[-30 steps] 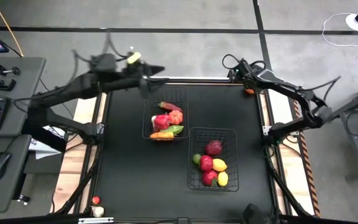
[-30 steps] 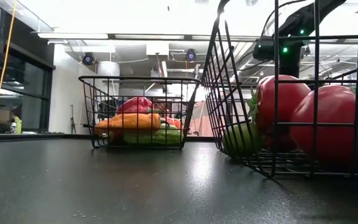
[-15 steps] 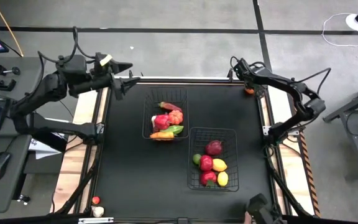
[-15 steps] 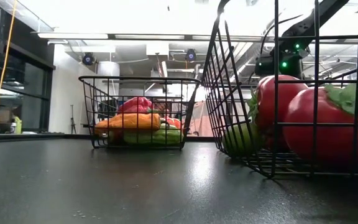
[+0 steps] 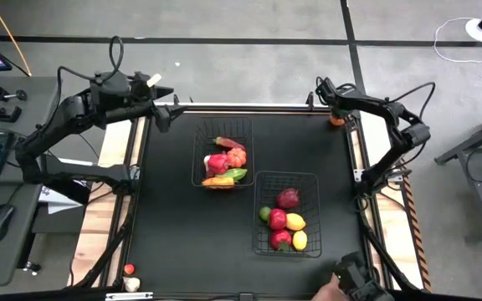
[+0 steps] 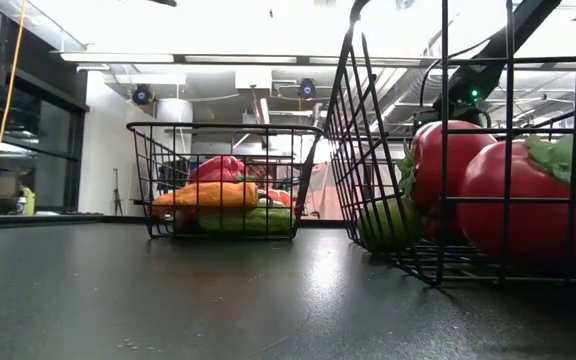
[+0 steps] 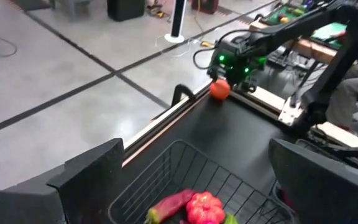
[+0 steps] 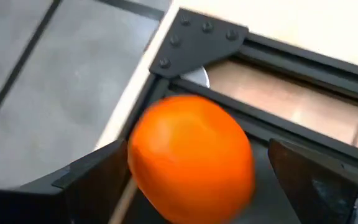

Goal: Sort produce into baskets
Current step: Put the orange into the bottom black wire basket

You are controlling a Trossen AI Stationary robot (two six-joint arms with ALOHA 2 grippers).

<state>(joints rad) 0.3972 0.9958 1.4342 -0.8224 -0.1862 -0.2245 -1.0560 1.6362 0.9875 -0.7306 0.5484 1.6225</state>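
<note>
Produce, small toy fruits and vegetables, lies almost all inside two rectangular black wire-mesh baskets on the black tabletop (image 5: 174,226). The far basket (image 5: 199,142) holds a long red-green pepper (image 5: 227,143), a ribbed red tomato-like piece (image 5: 237,155), a pink-red piece (image 5: 217,164), a green piece (image 5: 238,174) and an orange carrot-like piece (image 5: 217,181). The near basket (image 5: 262,242) holds a dark red round fruit (image 5: 288,198), a small green fruit (image 5: 264,214), two red fruits (image 5: 278,219) and two yellow fruits (image 5: 295,222).

One round orange fruit (image 8: 191,155) is outside the baskets. It sits at the far right corner of the tabletop, against the black frame rail (image 8: 253,43). The right hand (image 5: 331,104) is at this corner with its two dark fingers (image 8: 92,180) spread wide, one on each side of the orange fruit. In the right wrist view the fruit lies between the fingers, and I cannot tell if they touch it.

The left hand (image 5: 167,115) hovers over the far left edge of the tabletop, close beside the far basket, which lies ahead of it and a little to its right side. Its fingers (image 7: 98,174) are also spread wide and hold nothing. In the left wrist view the far basket's rim (image 7: 185,146) shows just ahead of this hand, and the orange fruit shows farther off, under the right arm (image 7: 291,28).

In the low view the near basket stands close to the camera with red fruits behind its mesh.
</note>
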